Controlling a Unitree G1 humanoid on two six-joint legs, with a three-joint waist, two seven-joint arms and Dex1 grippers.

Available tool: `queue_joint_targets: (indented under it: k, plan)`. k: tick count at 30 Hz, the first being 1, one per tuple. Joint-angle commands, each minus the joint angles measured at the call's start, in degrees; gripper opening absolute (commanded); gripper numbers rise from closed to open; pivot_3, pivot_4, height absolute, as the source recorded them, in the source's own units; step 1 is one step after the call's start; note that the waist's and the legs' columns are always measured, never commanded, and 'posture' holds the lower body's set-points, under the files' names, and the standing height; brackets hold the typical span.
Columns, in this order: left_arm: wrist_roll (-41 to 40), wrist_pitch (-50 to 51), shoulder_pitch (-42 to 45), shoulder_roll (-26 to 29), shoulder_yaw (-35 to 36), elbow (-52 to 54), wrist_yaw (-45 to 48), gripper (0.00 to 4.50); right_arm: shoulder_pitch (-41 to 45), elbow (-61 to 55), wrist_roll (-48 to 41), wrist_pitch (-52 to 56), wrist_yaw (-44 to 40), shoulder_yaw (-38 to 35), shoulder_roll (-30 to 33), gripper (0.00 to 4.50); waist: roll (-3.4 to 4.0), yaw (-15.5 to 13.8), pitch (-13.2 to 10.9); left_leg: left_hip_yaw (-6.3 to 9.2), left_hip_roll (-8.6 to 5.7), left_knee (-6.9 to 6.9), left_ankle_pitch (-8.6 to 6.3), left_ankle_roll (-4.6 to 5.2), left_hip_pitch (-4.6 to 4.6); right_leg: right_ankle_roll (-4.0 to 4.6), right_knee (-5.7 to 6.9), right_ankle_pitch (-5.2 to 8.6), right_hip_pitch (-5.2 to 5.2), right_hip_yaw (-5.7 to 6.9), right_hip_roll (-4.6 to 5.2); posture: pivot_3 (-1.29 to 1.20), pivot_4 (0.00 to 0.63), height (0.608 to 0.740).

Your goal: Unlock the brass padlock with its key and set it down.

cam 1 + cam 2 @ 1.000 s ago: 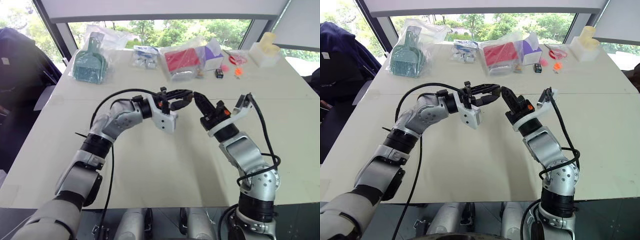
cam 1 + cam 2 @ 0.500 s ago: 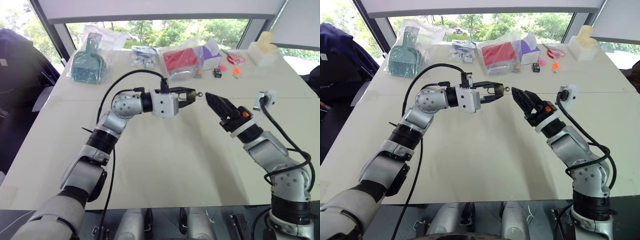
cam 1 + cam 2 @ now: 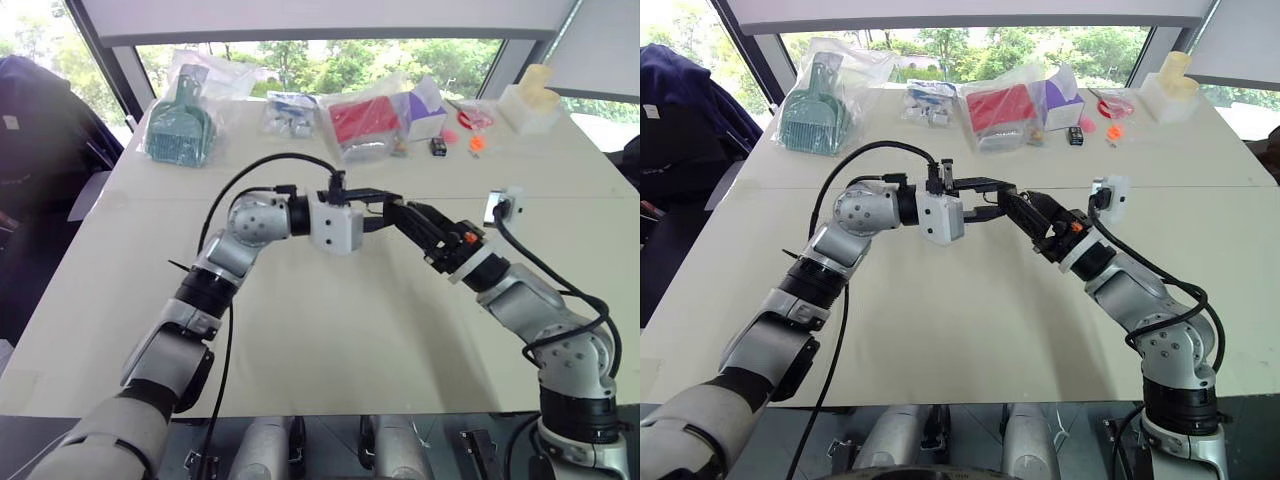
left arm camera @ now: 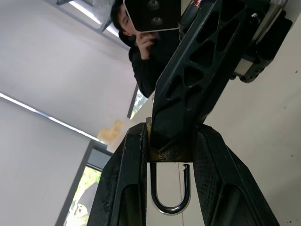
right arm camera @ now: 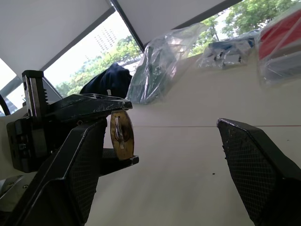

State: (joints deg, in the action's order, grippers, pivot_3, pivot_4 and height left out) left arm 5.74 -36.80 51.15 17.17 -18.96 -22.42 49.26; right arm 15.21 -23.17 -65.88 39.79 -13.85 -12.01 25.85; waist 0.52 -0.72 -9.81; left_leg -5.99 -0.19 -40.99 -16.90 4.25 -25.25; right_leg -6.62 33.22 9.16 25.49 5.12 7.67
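We see the brass padlock (image 5: pixel 122 135), shackle sprung, pinched in our left gripper (image 4: pixel 170 155); our right gripper (image 5: pixel 160 160) is spread; the key is in the padlock.

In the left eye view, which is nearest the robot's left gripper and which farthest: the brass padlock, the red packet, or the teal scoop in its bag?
1. Brass padlock: clamped in the left gripper itself.
2. Red packet: beyond the gripper, middle of the table's far edge.
3. Teal scoop: farthest, bagged at the far left corner.
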Motion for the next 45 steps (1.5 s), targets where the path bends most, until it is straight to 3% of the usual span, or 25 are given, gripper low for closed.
queue_joint_targets:
  k: [1, 6, 10, 12, 14, 19, 24, 27, 45]
  plan:
    - [-1.19, -0.35, 0.4, -0.28, 0.27, 2.24, -0.2, 0.75, 0.71, -0.41, -0.09, 0.48, -0.18, -0.26, -0.4, 2.59, 0.0, 0.0, 0.0, 0.0, 0.0, 0.0, 0.0, 0.0, 0.0, 0.0, 0.0, 0.0, 0.0, 0.0, 0.0, 0.0, 0.15, 0.735]
    - [-0.82, -0.82, 0.9, -0.29, 0.42, 1.6, -0.42, 0.75, 0.31, -0.66, -0.83, 1.65, 0.06, -0.24, -0.55, 0.02, 0.0, -0.04, 0.0, 0.0, 0.0, 0.0, 0.0, 0.0, 0.0, 0.0, 0.0, 0.0, 0.0, 0.0, 0.0, 0.0, 0.15, 0.735]
    - [-0.29, -1.66, 1.42, -0.1, 0.46, 0.84, -0.57, 0.75, 0.07, -0.96, -1.34, 2.83, -0.1, -0.01, -0.27, 0.02, 0.0, -0.03, 0.0, 0.0, 0.0, 0.0, 0.0, 0.0, 0.0, 0.0, 0.0, 0.0, 0.0, 0.0, 0.0, 0.0, 0.15, 0.735]
    - [-0.64, -1.03, 1.58, 0.27, 0.29, 0.71, 0.4, 1.77, 0.1, -0.99, -1.18, 3.38, -0.23, 0.07, -0.12, 0.0, 0.0, 0.0, 0.0, 0.0, 0.0, 0.0, 0.0, 0.0, 0.0, 0.0, 0.0, 0.0, 0.0, 0.0, 0.0, 0.0, 0.15, 0.735]
    - [-0.96, -0.63, 1.74, 0.58, 0.35, 0.51, 0.95, 2.3, 0.09, -1.03, -1.05, 3.78, -0.26, 0.03, -0.05, 0.0, 0.0, 0.01, 0.0, 0.0, 0.0, 0.0, 0.0, 0.0, 0.0, 0.0, 0.0, 0.0, 0.0, 0.0, 0.0, 0.0, 0.15, 0.735]
    - [-5.17, 7.52, 1.37, 1.72, 1.75, 1.12, 4.5, 4.22, 0.04, -1.21, -0.73, 4.43, 0.25, -0.47, -0.13, 0.0, 0.0, 0.01, 0.0, 0.0, 0.0, -0.01, 0.0, 0.0, 0.0, 0.0, 0.0, 0.0, 0.0, 0.0, 0.0, 0.0, 0.15, 0.735]
    - [-15.32, 25.6, 0.91, 3.93, 4.94, 3.56, 11.54, 4.22, 0.14, -0.55, -0.07, 4.27, 1.03, -1.4, -0.3, 0.0, 0.0, 0.17, 0.0, 0.0, 0.02, 0.0, 0.01, -0.01, 0.0, 0.0, 0.03, 0.0, 0.02, 0.0, -0.02, 0.0, 0.15, 0.735]
    - [-16.25, 29.21, 1.57, 3.78, 5.98, 3.16, 12.11, 4.22, 0.33, -0.46, -0.35, 4.19, 1.3, -1.71, -0.51, 0.0, 0.0, -0.01, 0.0, 0.01, 0.0, -0.01, 0.01, -0.01, 0.0, -0.01, 0.03, 0.0, 0.0, 0.0, -0.02, 0.0, 0.15, 0.735]
    - [-8.89, 18.79, 7.53, -2.62, 5.52, -12.21, 8.78, 4.22, -0.51, -5.52, -4.76, 6.03, 3.71, 0.91, -3.04, 0.0, -0.01, 0.02, 0.0, 0.04, -0.02, -0.01, 0.0, -0.01, 0.0, 0.0, -0.01, 0.0, -0.03, 0.0, -0.01, 0.0, 0.15, 0.735]
